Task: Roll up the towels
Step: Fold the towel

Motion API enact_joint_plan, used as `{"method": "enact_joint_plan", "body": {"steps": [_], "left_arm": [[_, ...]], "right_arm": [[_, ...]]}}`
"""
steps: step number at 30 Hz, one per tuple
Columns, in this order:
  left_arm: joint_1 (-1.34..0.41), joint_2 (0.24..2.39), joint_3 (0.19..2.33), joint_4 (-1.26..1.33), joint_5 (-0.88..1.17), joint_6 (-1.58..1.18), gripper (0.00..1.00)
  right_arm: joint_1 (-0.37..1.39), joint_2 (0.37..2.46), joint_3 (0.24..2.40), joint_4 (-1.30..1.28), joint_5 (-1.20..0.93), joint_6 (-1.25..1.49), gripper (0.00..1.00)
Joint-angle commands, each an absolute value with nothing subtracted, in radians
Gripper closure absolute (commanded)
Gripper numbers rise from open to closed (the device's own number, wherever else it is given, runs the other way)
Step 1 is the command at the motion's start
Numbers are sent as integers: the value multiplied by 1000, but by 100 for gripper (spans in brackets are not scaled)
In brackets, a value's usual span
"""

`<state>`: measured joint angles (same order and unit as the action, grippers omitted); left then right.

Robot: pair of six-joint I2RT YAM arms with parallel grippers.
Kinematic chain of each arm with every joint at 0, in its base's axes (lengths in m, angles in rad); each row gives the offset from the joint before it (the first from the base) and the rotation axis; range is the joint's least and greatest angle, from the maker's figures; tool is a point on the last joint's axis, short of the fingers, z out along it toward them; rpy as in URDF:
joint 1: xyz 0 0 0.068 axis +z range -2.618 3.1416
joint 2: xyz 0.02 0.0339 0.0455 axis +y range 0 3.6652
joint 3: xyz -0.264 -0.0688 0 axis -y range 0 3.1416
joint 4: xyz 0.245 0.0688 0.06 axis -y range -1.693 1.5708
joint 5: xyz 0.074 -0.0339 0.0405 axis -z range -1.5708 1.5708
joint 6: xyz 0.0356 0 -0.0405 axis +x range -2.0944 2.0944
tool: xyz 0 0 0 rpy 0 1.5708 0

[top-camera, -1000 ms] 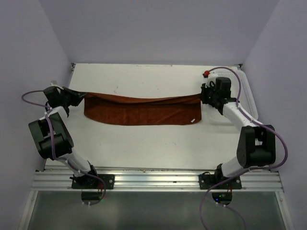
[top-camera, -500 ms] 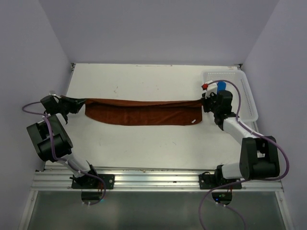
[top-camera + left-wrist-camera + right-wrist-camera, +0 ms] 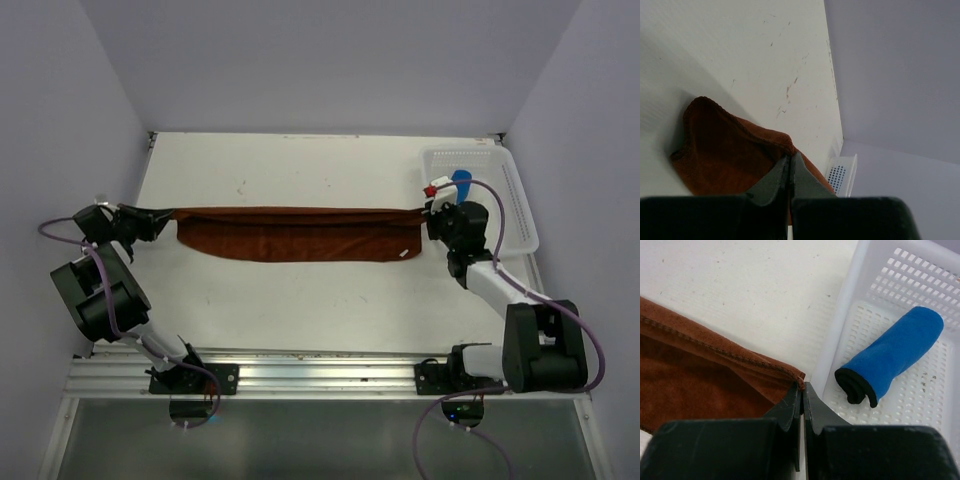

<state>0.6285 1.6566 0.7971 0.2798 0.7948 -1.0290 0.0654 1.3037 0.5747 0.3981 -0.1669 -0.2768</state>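
Both arms have drawn back slightly toward the near edge since the earlier view, carrying the brown towel's top hem with them; the towel now spans the counter (image 3: pixel 300 300) midway between far and near edges, its folded body hanging slack below the taut top hem. Left jaws (image 3: pixel 790 172) are closed on the towel's left corner; right jaws (image 3: pixel 802 390) are closed on the right corner's hem. Risk: each grip takes only a thin edge, so further tension could pull a corner free. Blue towel (image 3: pixel 890 360) lies rolled in the basket (image 3: pixel 920 285) at the far right corner.
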Motion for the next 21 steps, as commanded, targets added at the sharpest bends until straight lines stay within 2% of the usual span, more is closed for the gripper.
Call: {"method": "enact_joint_plan", "body": {"steps": [1,6,14,17,19,20,21], "left_arm": [[678,1608,782,311,784,-1019,100],[690,1598,765,314,787,-1019,100],[706,1595,770,299,788,-1008,100],[715,1603,773,298,793,-1002,100],[715,1608,772,296,795,-994,100],[715,1612,769,295,793,-988,100],[715,1614,767,293,793,-986,100]], "right_arm": [[67,1246,546,500,-144,-314,100],[71,1213,538,463,-244,-316,96],[92,1187,552,348,-287,-365,94],[101,1196,554,325,-296,-365,90],[106,1206,561,301,-308,-365,80],[106,1206,563,298,-313,-364,66],[106,1201,563,293,-319,-361,61]]}}
